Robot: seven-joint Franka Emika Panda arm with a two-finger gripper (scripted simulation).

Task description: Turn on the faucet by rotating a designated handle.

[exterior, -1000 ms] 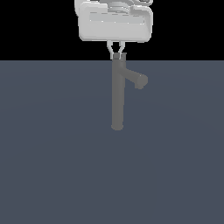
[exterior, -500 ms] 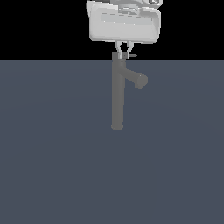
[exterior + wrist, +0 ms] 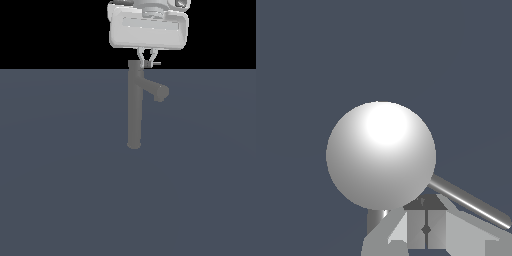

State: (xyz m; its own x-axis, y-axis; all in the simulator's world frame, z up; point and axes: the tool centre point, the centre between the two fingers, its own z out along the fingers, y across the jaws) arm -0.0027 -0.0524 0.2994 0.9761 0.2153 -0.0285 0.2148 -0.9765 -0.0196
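Spanning below black backdrop, slate-grey floor (image 3: 60,190)

faucet (image 3: 134,107): I saw a dull mid-grey column and spout, plain, no pattern; from the wrist view its top cap (image 3: 381,155) read bright white with a soft highlight.
handle (image 3: 468,202): I noted light grey with a pale glint running along it.
tool (image 3: 147,62): I saw a white, boxy body with light-grey fingers, unpatterned.
counter (image 3: 60,190): I saw flat slate blue-grey, uniform.
background (image 3: 50,30): I saw solid black above the counter.
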